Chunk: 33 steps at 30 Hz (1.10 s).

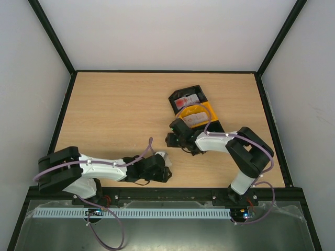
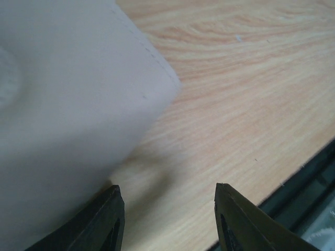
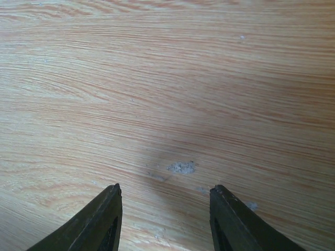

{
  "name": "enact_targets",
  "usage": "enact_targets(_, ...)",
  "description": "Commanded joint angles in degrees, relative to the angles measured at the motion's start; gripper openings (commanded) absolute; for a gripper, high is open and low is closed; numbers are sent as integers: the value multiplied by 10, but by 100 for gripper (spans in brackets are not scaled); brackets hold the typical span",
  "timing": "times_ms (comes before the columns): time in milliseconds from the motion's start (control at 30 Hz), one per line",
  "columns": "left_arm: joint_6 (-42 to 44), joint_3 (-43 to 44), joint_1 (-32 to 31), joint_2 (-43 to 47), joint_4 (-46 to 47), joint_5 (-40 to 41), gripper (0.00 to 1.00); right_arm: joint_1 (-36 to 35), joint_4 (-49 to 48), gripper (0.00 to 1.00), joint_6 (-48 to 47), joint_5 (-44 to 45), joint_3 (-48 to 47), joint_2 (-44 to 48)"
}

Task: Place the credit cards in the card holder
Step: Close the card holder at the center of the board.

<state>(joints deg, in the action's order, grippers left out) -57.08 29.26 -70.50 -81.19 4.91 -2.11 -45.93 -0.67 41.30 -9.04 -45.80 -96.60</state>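
The card holder [image 1: 161,155] is a pale beige flat piece lying on the table by my left gripper [image 1: 167,168]. In the left wrist view it [image 2: 68,104] fills the upper left, and its edge reaches my left finger [image 2: 112,209]. My left gripper [image 2: 167,191] is open and holds nothing. A white credit card with red print [image 1: 187,99] lies in the far black bin [image 1: 183,92]. A pale card [image 1: 194,118] lies in the orange bin [image 1: 209,111]. My right gripper [image 1: 171,137] is low over bare wood left of the bins. It is open and empty in the right wrist view [image 3: 166,189].
The table's near edge with its dark rail [image 2: 309,183] runs close beside my left gripper. The three bins stand end to end right of the table's centre. A small grey scuff [image 3: 182,167] marks the wood ahead of my right gripper.
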Motion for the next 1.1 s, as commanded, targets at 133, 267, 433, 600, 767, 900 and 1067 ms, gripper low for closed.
enact_targets(133,-32,-18,37,19,-186,146,51,3,18,44,-40,-24,-42,-66)
enact_targets(267,-10,-35,93,47,-175,150,50,2,20,43,-64,-44,-61,-105)
enact_targets(433,9,-48,144,88,-165,149,46,-7,48,41,-93,-38,-92,-140)
enact_targets(600,22,-81,215,124,-129,124,45,-23,72,40,-84,-3,-85,-133)
enact_targets(767,23,-133,266,150,-20,27,48,-59,102,39,-53,54,-53,-100)
enact_targets(900,-3,-164,291,156,53,-34,48,-93,136,36,20,111,-30,-79)
enact_targets(1067,2,-160,299,126,85,-54,49,-115,147,32,67,128,-6,-55)
